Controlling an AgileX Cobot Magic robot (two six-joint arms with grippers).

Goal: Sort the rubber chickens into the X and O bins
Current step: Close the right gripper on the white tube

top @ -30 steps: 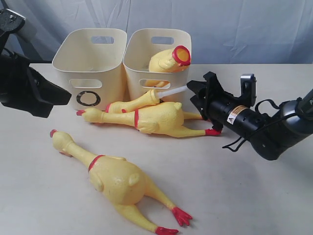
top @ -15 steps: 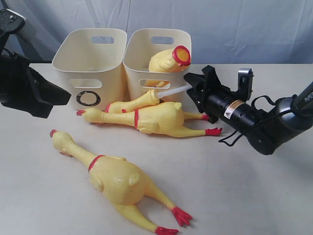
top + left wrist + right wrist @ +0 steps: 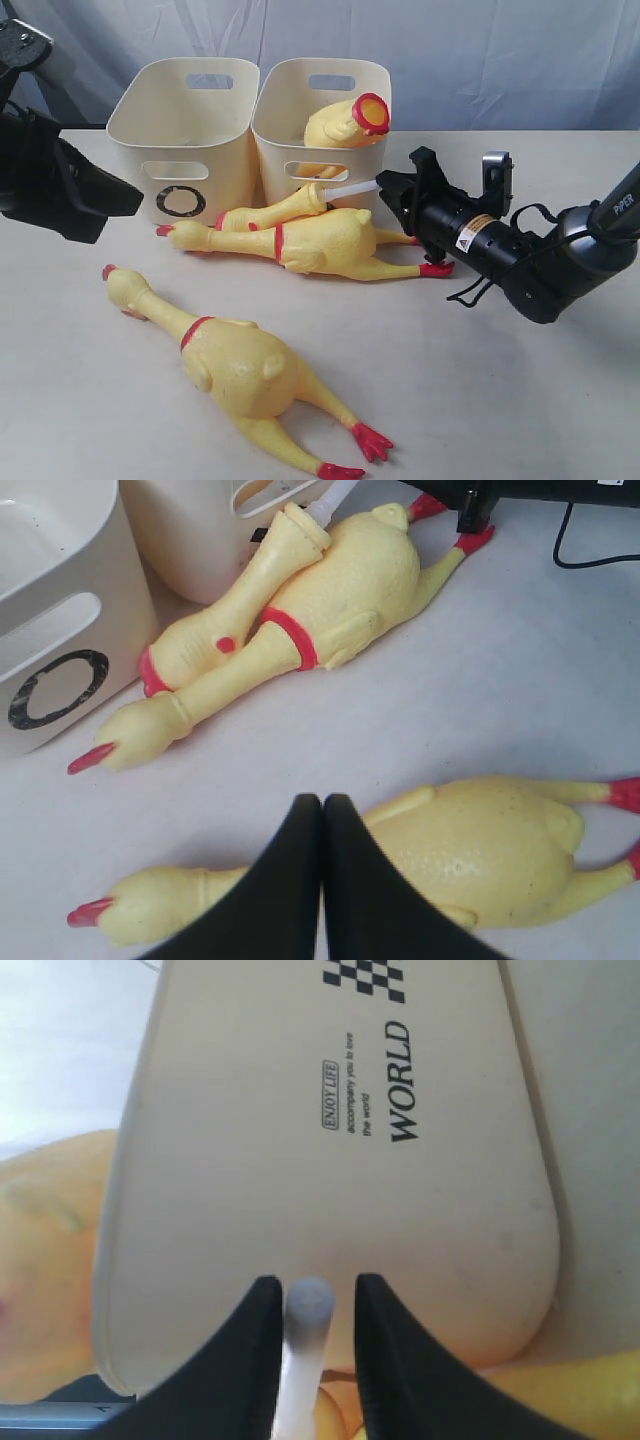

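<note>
White tube (image 3: pixel 303 1360), that's my target. It sticks out of the neck end of the back chicken (image 3: pixel 270 212), pointing toward two o'clock in the exterior view, right in front of the other bin (image 3: pixel 285 110). My right fingers (image 3: pixel 395 1370) come in from four o'clock and straddle it, partly open, with a sliver of daylight on each side. Nothing is gripped yet.

This is the pick-up step, as I read it. The next move is a reopening around that thin tube, then another squeeze. The bin wall sits just behind and the front chicken (image 3: pixel 325 243) lies against the back one at six o'clock, so a drag looks likely. The tube may also slip or bend.

The binned chicken (image 3: pixel 340 125), headless, pokes out of the other bin, whose mark I cannot see. The O bin (image 3: pixel 215 170) stands beside it at nine o'clock. The near chicken (image 3: pixel 235 365) lies alone on the desk (image 3: pixel 520 400) toward seven o'clock. My left fingers (image 3: pixel 360 900) hang above it, pressed together and holding nothing.
</note>
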